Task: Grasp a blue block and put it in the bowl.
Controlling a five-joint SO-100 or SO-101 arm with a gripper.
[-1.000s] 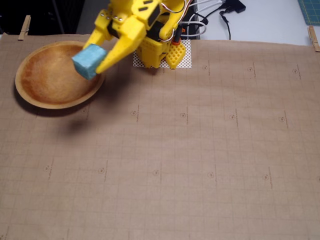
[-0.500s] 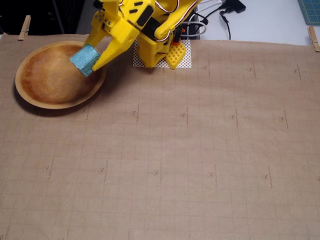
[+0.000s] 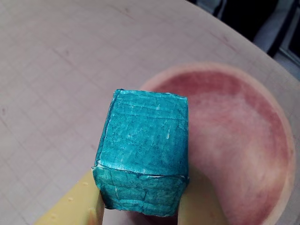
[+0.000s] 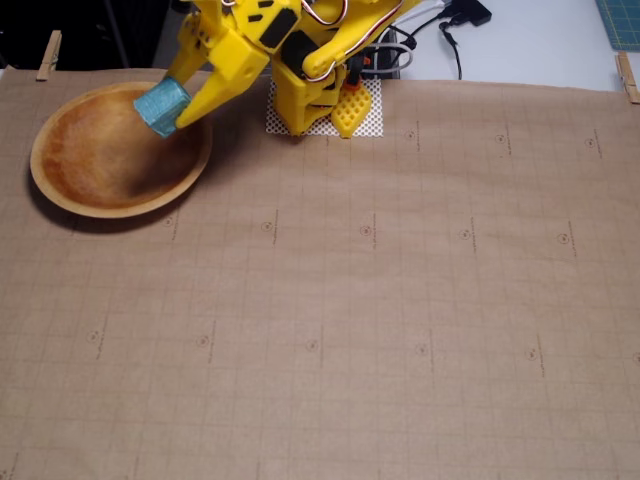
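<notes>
Gripper [image 4: 168, 112] clamps the blue block [image 4: 161, 106] | it has carried it further over the bowl [image 4: 60, 195]; block now hangs inside the rim | release looks due next

Yellow plastic arm [image 4: 300, 60], black servo blocks, white and red cables.

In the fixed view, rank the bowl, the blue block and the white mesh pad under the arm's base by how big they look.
1. bowl, clearly largest.
2. white mesh pad: only its edges show around the base, so its full size is unsure.
3. blue block, smallest, held in the gripper over the bowl.
</notes>
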